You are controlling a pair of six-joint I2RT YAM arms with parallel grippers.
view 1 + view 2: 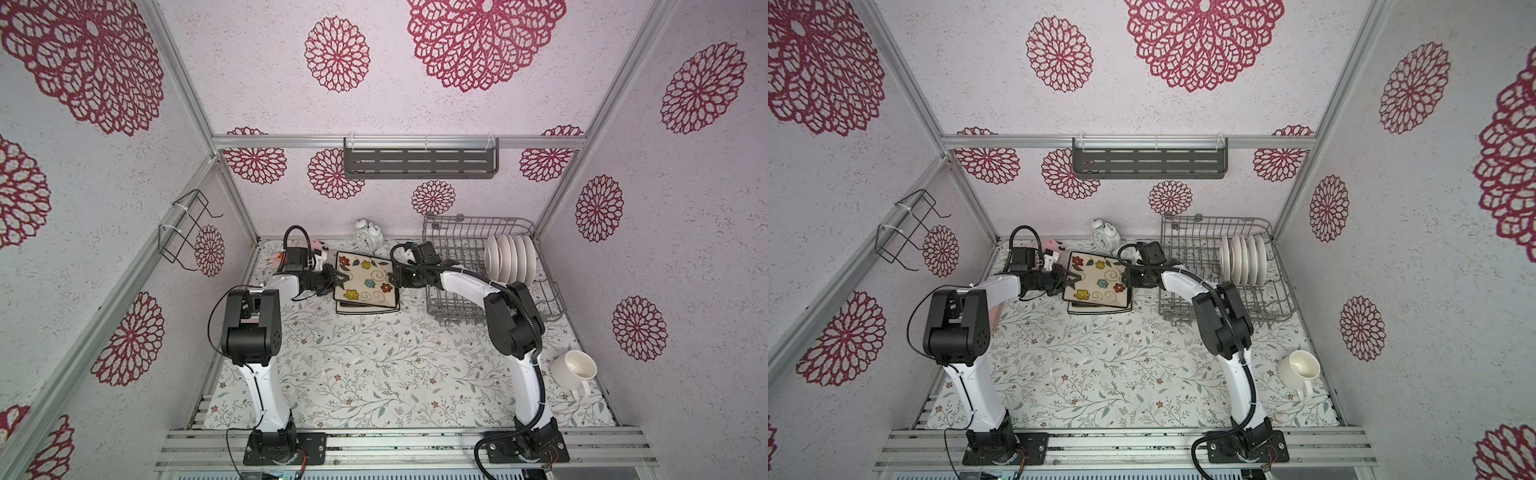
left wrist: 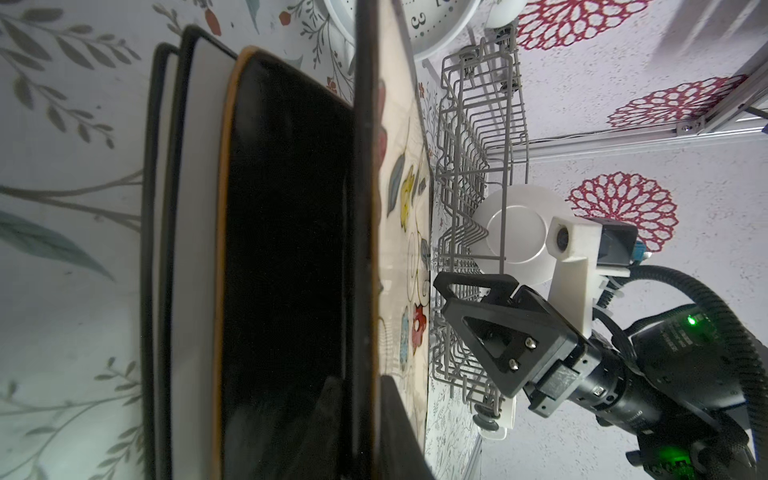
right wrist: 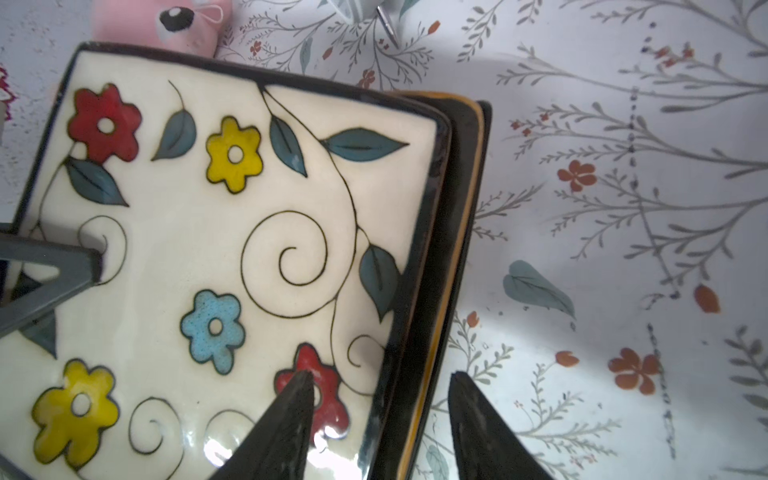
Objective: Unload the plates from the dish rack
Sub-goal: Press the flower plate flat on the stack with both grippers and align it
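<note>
Flower plate (image 1: 365, 277) clamped at its edge by left gripper (image 1: 336, 279), just above the stack (image 1: 368, 309); right gripper (image 1: 395, 279) jaws apart, astride the opposite rim; round plates (image 1: 509, 257) upright in dish rack (image 1: 457, 237)

Lab robot cell dressed as a home kitchen. Evidence: bare aluminium extrusion frame (image 1: 399, 142) w/ panels of white wallpaper w/ crimson flower medallions (image 1: 337, 54); 2 white-and-black robot arms (image 1: 266, 390) bolted to slotted aluminium base rail (image 1: 415, 446) at bench (image 1: 374, 365) front. Kitchen props: grey wire dish rack (image 1: 457, 245), dark slotted wall shelf (image 1: 419, 162), white ceramic mug (image 1: 575, 370).
</note>
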